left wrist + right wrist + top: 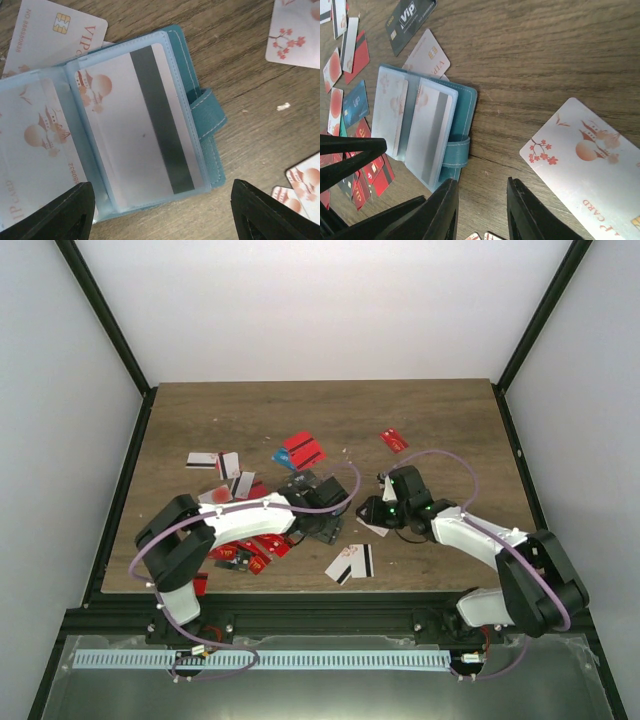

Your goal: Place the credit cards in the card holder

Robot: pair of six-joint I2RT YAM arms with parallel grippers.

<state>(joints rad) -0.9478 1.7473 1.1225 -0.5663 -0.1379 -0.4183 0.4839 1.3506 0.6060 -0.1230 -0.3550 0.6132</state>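
A: left fingers [55,215] fill the bottom corners of the left wrist view; spread wide, gripping nothing; card holder [200,120] lies directly beneath, between them.
B: holder state?
A: open flat on the table [450,430], near its middle; two clear pockets face up; strap-side pocket has a card with a dark stripe [160,125], the other a white card with red-orange print [40,140]; strap tab sticks out sideways, unfastened; a white VIP card [55,35] is partly under the holder's edge.
B: left arm [240,520] pose?
A: elbow folded back near the left table edge; forearm runs rightward to centre; wrist pointed down over the holder.
B: right side?
A: right arm [470,532] reaches leftward, elbow near the right edge; right fingers [440,215] low over the table near the holder; narrow gap between them, bare wood in it, nothing gripped; a white blossom card [585,160] lies on their other side.
B: loose cards?
A: scattered; red pair [303,450] and a lone red one [394,440] farther back; dark VIP card [410,22] and blue card [355,102] near the holder; a striped white one [350,563] near the front edge.
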